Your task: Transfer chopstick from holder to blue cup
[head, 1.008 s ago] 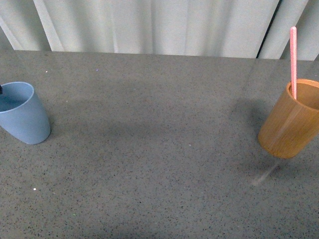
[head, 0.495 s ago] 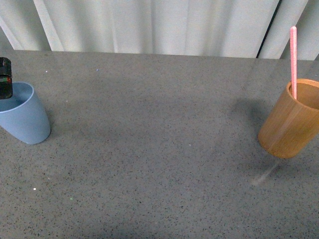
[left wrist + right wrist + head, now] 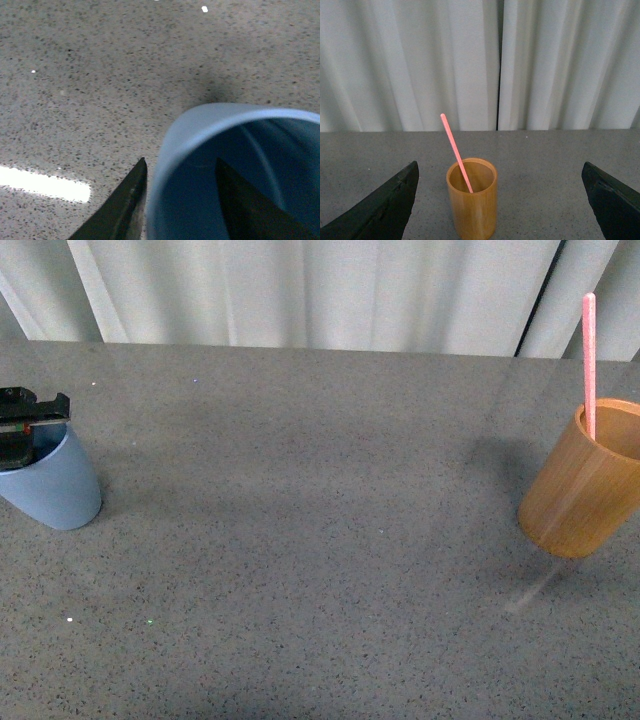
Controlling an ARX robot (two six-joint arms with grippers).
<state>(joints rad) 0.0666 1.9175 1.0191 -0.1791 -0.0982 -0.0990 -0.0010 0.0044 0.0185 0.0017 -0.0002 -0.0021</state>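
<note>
The blue cup (image 3: 55, 485) stands at the table's left, leaning slightly. My left gripper (image 3: 25, 425) is open at its rim. In the left wrist view the cup's wall (image 3: 200, 125) stands between the jaws, with one finger (image 3: 125, 205) outside it and the other inside. The wooden holder (image 3: 585, 485) stands at the right edge with the pink-red chopstick (image 3: 589, 360) upright in it. In the right wrist view the holder (image 3: 471, 210) and chopstick (image 3: 454, 150) stand ahead of my right gripper (image 3: 499, 167), which is wide open, empty and clear of them.
The grey speckled table (image 3: 320, 540) spans between the two cups. White curtains (image 3: 320, 290) hang behind its far edge. A bright reflection (image 3: 45, 182) lies on the table beside the left gripper.
My left gripper has come into the front view from the left edge and moved right onto the blue cup's rim. The holder and chopstick have not moved.
</note>
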